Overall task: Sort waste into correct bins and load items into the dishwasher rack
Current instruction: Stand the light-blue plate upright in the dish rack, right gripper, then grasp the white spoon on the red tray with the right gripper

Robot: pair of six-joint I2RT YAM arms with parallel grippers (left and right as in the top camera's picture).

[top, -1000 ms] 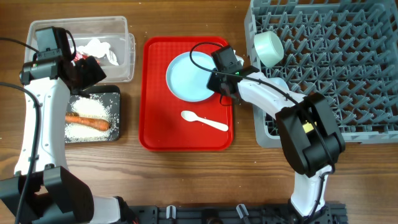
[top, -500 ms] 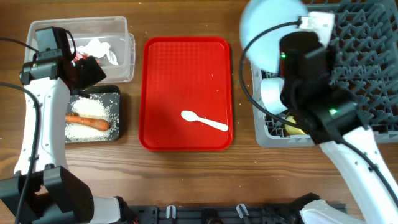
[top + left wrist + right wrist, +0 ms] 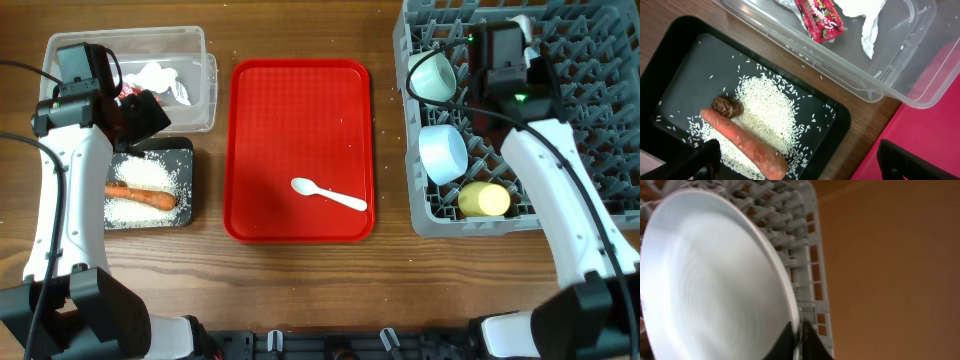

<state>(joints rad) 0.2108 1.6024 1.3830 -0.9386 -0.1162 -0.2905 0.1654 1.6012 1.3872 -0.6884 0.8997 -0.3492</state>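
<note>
My right gripper [image 3: 797, 340] is shut on the rim of the round light blue plate [image 3: 715, 280] and holds it on edge over the far left part of the grey dishwasher rack [image 3: 600, 60]. In the overhead view the right gripper [image 3: 498, 45] hides the plate. The rack holds a mint-white bowl [image 3: 432, 75], a blue bowl [image 3: 443, 152] and a yellow cup [image 3: 484, 199]. The white spoon [image 3: 328, 193] lies on the red tray [image 3: 260, 100]. My left gripper [image 3: 800, 167] is open and empty above the black tray [image 3: 685, 60], which holds the carrot [image 3: 745, 145], rice [image 3: 770, 110] and a brown lump [image 3: 727, 106].
The clear tub [image 3: 195, 50] behind the black tray [image 3: 182, 150] holds the white napkin [image 3: 872, 20] and red wrapper [image 3: 817, 17]. Bare wooden table [image 3: 300, 280] lies in front of the trays and between the red tray and the rack.
My right gripper took the blue plate off the red tray, lifted it and carried it right to the rack's far left part. The left arm has not moved.
</note>
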